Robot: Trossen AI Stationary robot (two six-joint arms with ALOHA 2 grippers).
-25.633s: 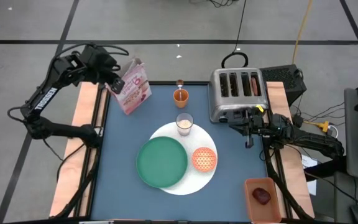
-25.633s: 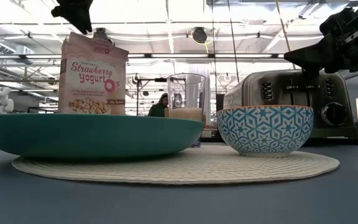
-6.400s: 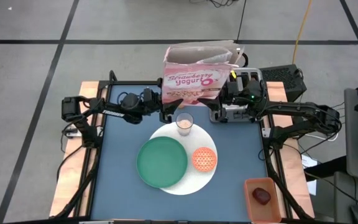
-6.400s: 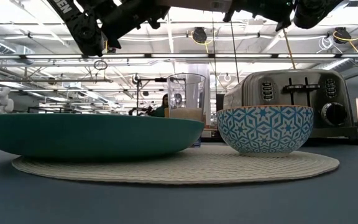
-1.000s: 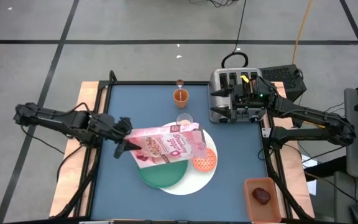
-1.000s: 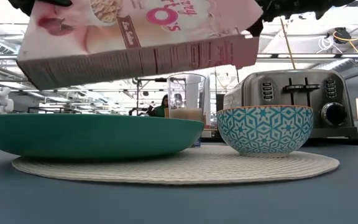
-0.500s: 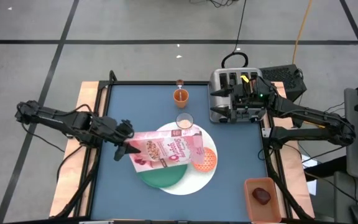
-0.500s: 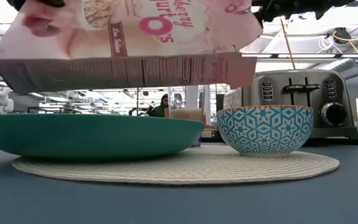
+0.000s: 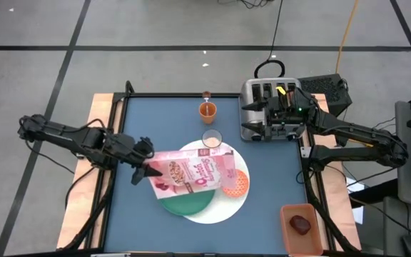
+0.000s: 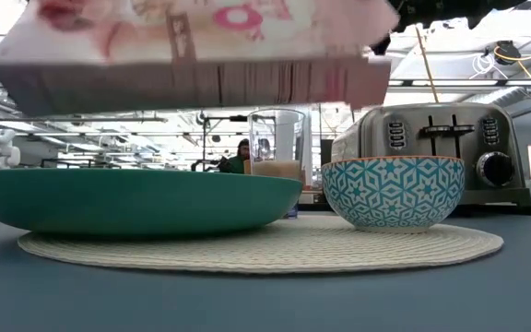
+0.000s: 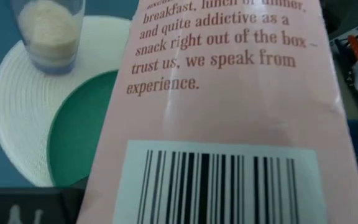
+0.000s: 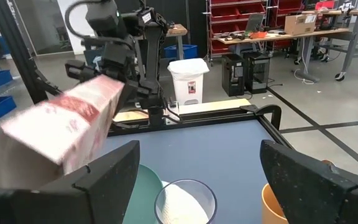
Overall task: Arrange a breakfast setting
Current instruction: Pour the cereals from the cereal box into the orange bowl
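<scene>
The left gripper [image 9: 145,170] sits over the left part of the table, closed on the bottom end of the pink cereal bag [image 9: 195,172]. It holds the bag on its side in the air, with the open end pointing right toward the small orange bowl [image 9: 235,183]. In the low view the bag [image 10: 192,55] hangs well above the dishes and touches none of them. From the left wrist, the bag's back panel [image 11: 229,112] fills most of the picture, with the green plate [image 11: 79,134] and the glass of milk [image 11: 45,31] below it.

Under the bag, the green plate [image 9: 184,200] lies on the left part of the big white placemat [image 9: 223,210], and the bowl sits on the right part. The glass of milk [image 9: 212,139] stands at the far edge of the white placemat, and the orange cup [image 9: 207,110] stands farther back, apart from it. A spoon stands in the orange cup.

The right gripper [image 9: 266,128] waits at the toaster [image 9: 262,107] on the far right, its fingers [image 12: 104,180] spread wide and holding nothing.

The dishes and drinks look laid out already. I judge the cereal step is under way: the bag is tipped toward the bowl, but no cereal is seen falling and the bowl's inside is not clear. Pouring, then setting the bag down, seem to be left
</scene>
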